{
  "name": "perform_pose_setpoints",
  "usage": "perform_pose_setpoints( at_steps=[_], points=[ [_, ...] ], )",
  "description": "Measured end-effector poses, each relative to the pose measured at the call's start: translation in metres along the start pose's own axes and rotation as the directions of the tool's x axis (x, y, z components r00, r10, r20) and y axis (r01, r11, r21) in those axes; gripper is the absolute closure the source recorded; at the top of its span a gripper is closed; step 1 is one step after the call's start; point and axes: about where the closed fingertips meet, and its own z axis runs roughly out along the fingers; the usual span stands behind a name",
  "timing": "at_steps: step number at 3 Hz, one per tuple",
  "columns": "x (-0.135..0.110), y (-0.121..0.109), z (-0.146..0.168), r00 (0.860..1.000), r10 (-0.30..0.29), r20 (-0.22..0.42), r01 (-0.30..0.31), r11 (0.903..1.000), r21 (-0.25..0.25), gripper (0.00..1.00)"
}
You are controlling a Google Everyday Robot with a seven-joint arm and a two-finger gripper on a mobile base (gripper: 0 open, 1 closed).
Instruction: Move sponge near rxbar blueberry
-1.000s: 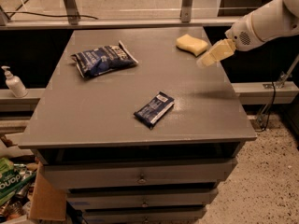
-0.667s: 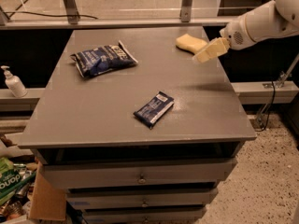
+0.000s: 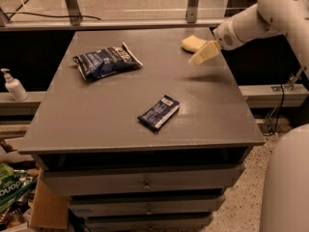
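one sponge [image 3: 191, 43] at table [image 3: 96, 122] far edge | jaws beside | rxbar [image 3: 158, 113] well apart

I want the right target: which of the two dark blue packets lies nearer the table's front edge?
The small flat rxbar blueberry with white label; the puffy chip bag lies back left. The gripper is back right, by the sponge.

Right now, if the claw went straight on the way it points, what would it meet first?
Probably bare tabletop, short of the rxbar blueberry. The claw points down-left, with the sponge beside it. Depth is unclear.
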Motion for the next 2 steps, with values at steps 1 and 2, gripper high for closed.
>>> perform_pose_setpoints(
  at_steps=[1,2],
  points=[
    [-0.002,-0.011,0.024,1.0,-0.004,-0.025,0.004,0.9999,0.013,0.0],
    [-0.001,-0.021,0.037,0.999,0.032,-0.035,-0.031,0.9991,0.03,0.0]
  ],
)
